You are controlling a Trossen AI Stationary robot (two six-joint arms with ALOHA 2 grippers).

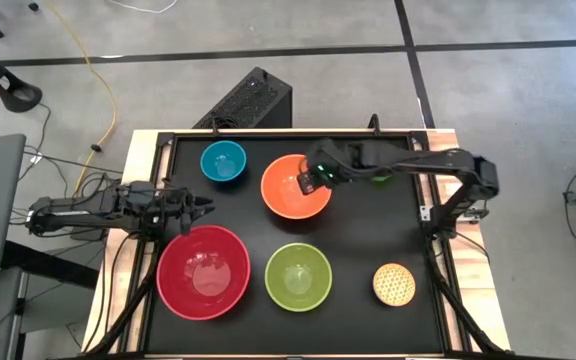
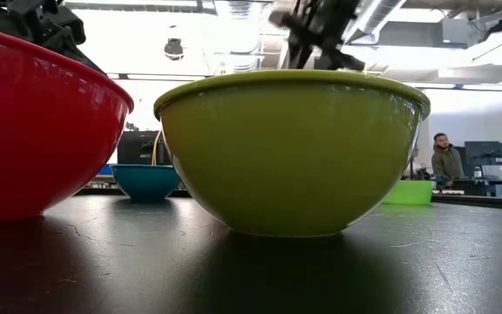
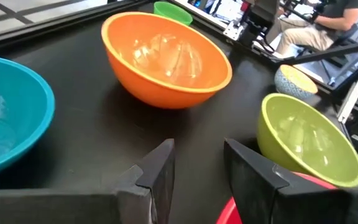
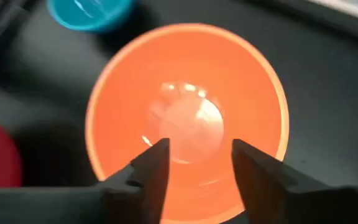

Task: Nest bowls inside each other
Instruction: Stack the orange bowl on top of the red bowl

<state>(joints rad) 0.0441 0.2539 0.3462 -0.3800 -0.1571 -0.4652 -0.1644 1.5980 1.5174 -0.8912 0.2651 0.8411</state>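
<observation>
Six bowls stand upright on the black tabletop. The red bowl [image 1: 203,272] is near left, the lime green bowl [image 1: 298,275] near middle, the speckled yellow bowl [image 1: 393,284] near right. The blue bowl [image 1: 223,162] and the orange bowl [image 1: 295,186] stand farther back. The small bright green bowl [image 3: 173,11] sits to the right of the orange one, mostly under the right arm in the high view. My right gripper [image 4: 194,149] hovers open above the orange bowl's [image 4: 188,118] hollow. My left gripper [image 3: 197,168] stands open above the red bowl's far rim, touching nothing.
A black frame [image 1: 268,134] runs round the tabletop. Bare tabletop lies between the bowls and at the far right. A black box [image 1: 248,100] and cables lie on the floor beyond the far edge. People [image 2: 447,159] sit in the room behind.
</observation>
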